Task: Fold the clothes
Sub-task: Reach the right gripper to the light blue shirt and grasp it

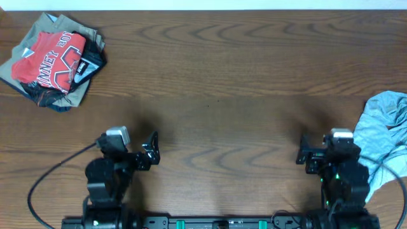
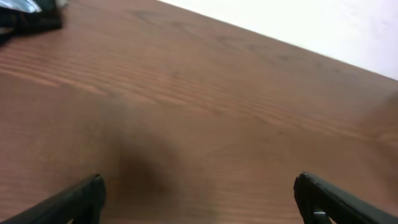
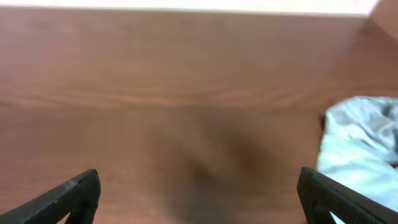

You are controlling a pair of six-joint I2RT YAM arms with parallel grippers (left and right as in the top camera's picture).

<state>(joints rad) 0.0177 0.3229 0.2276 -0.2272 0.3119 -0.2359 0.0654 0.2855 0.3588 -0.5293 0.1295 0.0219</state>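
at the right edge of the table (image 1: 229,76), just beside the right arm, the clothes (image 1: 385,133) lie in a crumpled pale blue-grey heap, touched by neither gripper. the left gripper (image 1: 151,151) and right gripper (image 1: 303,151) hover over bare wood, jaws spread wide and empty. a pile topped by a red t-shirt (image 1: 51,60) sits at the far left corner.

centre: I see bare tabletop (image 1: 241,63), a wide open lane.
left claw (image 2: 198,193): bare wood ahead; clothes pile (image 1: 75,95), red T-shirt (image 1: 51,60) on top, fills the far-left corner.
right claw (image 3: 199,190): pale blue-grey garment (image 1: 385,137) bunched just to its right, at the tabletop edge.
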